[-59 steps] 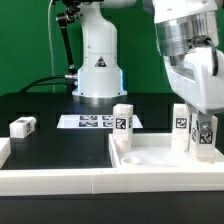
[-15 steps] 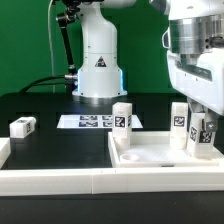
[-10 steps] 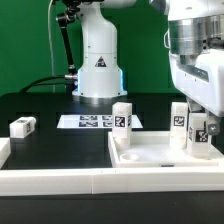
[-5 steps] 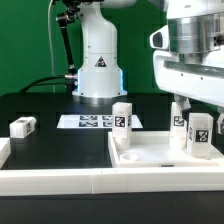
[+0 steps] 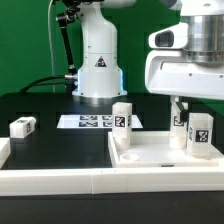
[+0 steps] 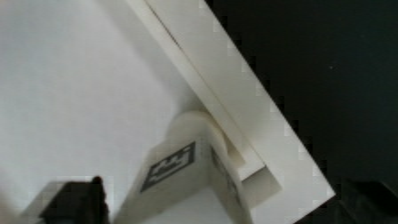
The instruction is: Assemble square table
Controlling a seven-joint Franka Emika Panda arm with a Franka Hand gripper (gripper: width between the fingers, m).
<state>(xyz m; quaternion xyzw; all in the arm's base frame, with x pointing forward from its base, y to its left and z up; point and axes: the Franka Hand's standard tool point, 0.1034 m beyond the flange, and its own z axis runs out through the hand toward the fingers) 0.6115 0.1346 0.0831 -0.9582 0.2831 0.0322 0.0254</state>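
Three legs (image 5: 122, 117) stand upright on the square tabletop (image 5: 150, 158), one at its back left corner and two close together at its right side. The tabletop lies on the black desk (image 5: 60, 142), at the exterior view's right. One more leg, the loose leg (image 5: 22, 126), lies on the desk at that view's left, well apart. The arm's hand hangs above the two right legs and points straight down. The pincer (image 5: 190, 104) is spread apart and holds nothing.
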